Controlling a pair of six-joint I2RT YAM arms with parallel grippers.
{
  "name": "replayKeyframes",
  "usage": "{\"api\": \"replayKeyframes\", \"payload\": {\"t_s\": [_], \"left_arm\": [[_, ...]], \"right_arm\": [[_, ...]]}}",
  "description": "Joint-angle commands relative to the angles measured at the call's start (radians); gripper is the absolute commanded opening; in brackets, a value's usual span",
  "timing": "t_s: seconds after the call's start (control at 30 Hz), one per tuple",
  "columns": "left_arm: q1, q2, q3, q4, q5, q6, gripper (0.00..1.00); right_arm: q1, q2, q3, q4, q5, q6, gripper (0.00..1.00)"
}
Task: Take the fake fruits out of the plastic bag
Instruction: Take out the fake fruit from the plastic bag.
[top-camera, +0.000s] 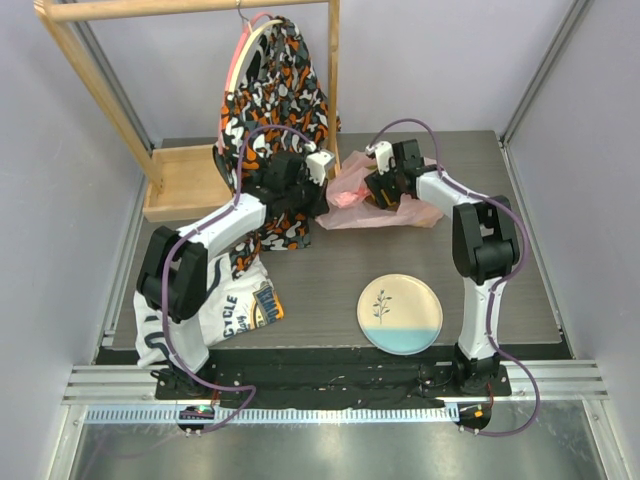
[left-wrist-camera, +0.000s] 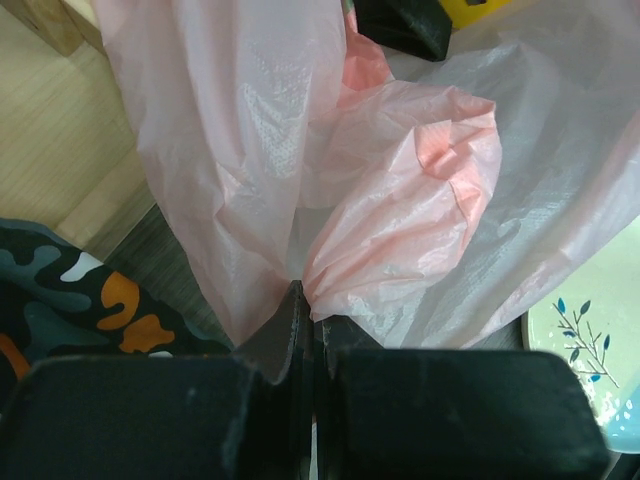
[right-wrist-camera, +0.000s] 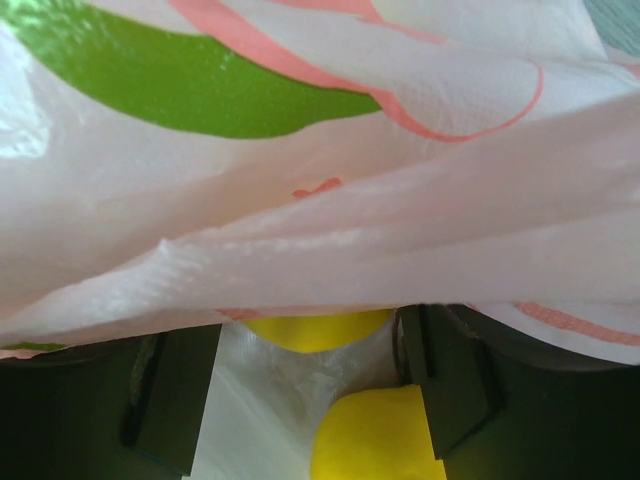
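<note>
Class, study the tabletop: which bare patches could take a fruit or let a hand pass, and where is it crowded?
Bare table lies between the plastic bag and the plate, and between the plate and the white shirt. The far middle is crowded: the patterned garment, left gripper, right gripper and the bag meet there.

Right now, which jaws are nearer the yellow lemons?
Right. The right jaws stand open around the lemons inside the plastic bag; the left jaws are shut on the bag's outer fold, apart from them.
</note>
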Motion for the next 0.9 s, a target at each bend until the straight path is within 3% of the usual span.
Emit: {"api": "replayKeyframes", "payload": {"t_s": [0.0, 0.13, 0.23, 0.27, 0.33, 0.43, 0.73, 0.87], "left_arm": [[0.002, -0.002, 0.048, 0.027, 0.034, -0.008, 0.0], [-0.002, -0.003, 0.048, 0.017, 0.04, 0.001, 0.0], [-0.008, -0.003, 0.048, 0.011, 0.038, 0.006, 0.0], [-0.008, -0.003, 0.048, 0.012, 0.038, 0.007, 0.0], [-0.013, -0.003, 0.052, 0.007, 0.037, 0.012, 0.0], [-0.013, 0.0, 0.068, 0.007, 0.021, 0.019, 0.0], [-0.013, 0.046, 0.149, 0.024, -0.017, 0.032, 0.0], [-0.014, 0.067, 0.183, 0.027, -0.016, 0.027, 0.0]], "right_arm": [[0.007, 0.016, 0.011, 0.117, -0.001, 0.006, 0.78], [0.007, 0.016, -0.015, 0.212, -0.03, 0.011, 0.77], [0.005, 0.007, -0.038, 0.292, -0.046, 0.006, 0.57], [0.005, -0.001, -0.041, 0.31, -0.05, 0.005, 0.46], [0.004, -0.039, -0.047, 0.312, -0.067, 0.003, 0.35], [-0.007, -0.14, -0.092, 0.276, -0.11, -0.011, 0.29], [-0.024, -0.502, -0.291, -0.051, -0.377, -0.096, 0.28], [-0.024, -0.661, -0.381, -0.077, -0.449, -0.124, 0.3]]}}
